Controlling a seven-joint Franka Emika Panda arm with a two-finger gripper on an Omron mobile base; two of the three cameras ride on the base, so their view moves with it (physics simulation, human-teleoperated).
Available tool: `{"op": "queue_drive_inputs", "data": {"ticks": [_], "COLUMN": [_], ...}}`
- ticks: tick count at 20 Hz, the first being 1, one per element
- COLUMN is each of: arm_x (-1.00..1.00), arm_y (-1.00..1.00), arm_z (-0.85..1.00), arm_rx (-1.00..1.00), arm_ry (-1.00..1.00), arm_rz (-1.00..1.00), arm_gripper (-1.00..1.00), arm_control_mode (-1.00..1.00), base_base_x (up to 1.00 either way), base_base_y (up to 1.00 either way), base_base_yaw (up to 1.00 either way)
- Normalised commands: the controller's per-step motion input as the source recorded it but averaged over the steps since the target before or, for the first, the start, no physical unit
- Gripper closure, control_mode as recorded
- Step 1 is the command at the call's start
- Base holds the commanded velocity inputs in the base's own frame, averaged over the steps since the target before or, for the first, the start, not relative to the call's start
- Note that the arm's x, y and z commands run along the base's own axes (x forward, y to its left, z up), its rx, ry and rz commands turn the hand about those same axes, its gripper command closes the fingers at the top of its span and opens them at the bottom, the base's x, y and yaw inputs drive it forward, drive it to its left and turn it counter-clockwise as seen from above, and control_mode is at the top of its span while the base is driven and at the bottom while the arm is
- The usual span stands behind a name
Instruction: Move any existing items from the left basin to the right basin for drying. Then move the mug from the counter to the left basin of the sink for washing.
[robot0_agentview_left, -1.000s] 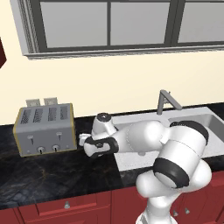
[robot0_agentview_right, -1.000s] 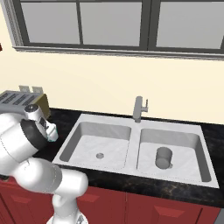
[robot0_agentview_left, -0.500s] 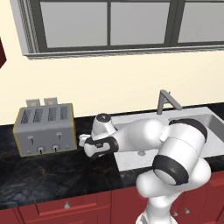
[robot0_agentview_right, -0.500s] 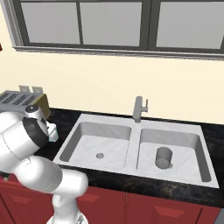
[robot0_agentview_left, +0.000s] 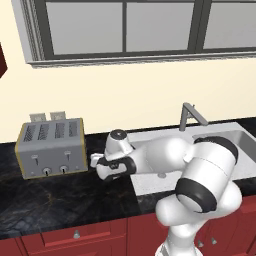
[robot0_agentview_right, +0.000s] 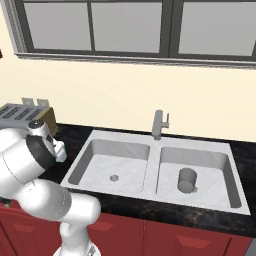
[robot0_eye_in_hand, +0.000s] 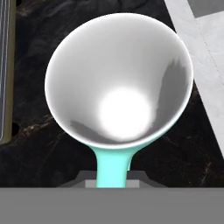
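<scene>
Standing upright on the glossy black stone counter (robot0_agentview_left: 60, 200), between the silver four-slot toaster (robot0_agentview_left: 49, 148) and the light-grey steel double sink (robot0_agentview_right: 155, 170), one small mug with white bowl and teal handle (robot0_eye_in_hand: 118, 105) fills the hand view; the gripper (robot0_eye_in_hand: 113, 180) is closed narrowly on that teal handle. One dull-grey handleless cup (robot0_agentview_right: 187, 180) stands in the right basin (robot0_agentview_right: 220, 165); the left basin (robot0_agentview_right: 100, 167) shows one round drain.

Left base view: looked forward and down from behind the arm's left; took in the sink (robot0_agentview_left: 220, 145)
Right base view: same sink from the right
Hand view: sat close above the mug (robot0_eye_in_hand: 118, 83), looking into it
</scene>
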Motion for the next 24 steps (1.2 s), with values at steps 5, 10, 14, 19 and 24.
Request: {"op": "queue_drive_inputs", "data": {"ticks": [5, 10, 14, 19, 24], "arm_x": [-0.1, -0.03, 0.0, 0.0, 0.0], "arm_y": [-0.11, -0.22, -0.33, -0.34, -0.35], "arm_z": [0.19, 0.21, 0.24, 0.16, 0.08], "arm_rx": [-0.02, -0.01, 0.0, 0.0, 0.0], "arm_ry": [-0.04, -0.02, 0.0, -0.02, -0.03], "arm_rz": [-0.07, -0.09, -0.1, -0.1, -0.1], "arm_gripper": [1.0, 1.0, 1.0, 1.0, 1.0], "arm_control_mode": [-1.0, -1.0, -1.0, -1.0, -1.0], "base_base_x": [0.0, 0.0, 0.0, 0.0, 0.0], "base_base_y": [0.0, 0.0, 0.0, 0.0, 0.0], "base_base_yaw": [0.0, 0.0, 0.0, 0.0, 0.0]}}
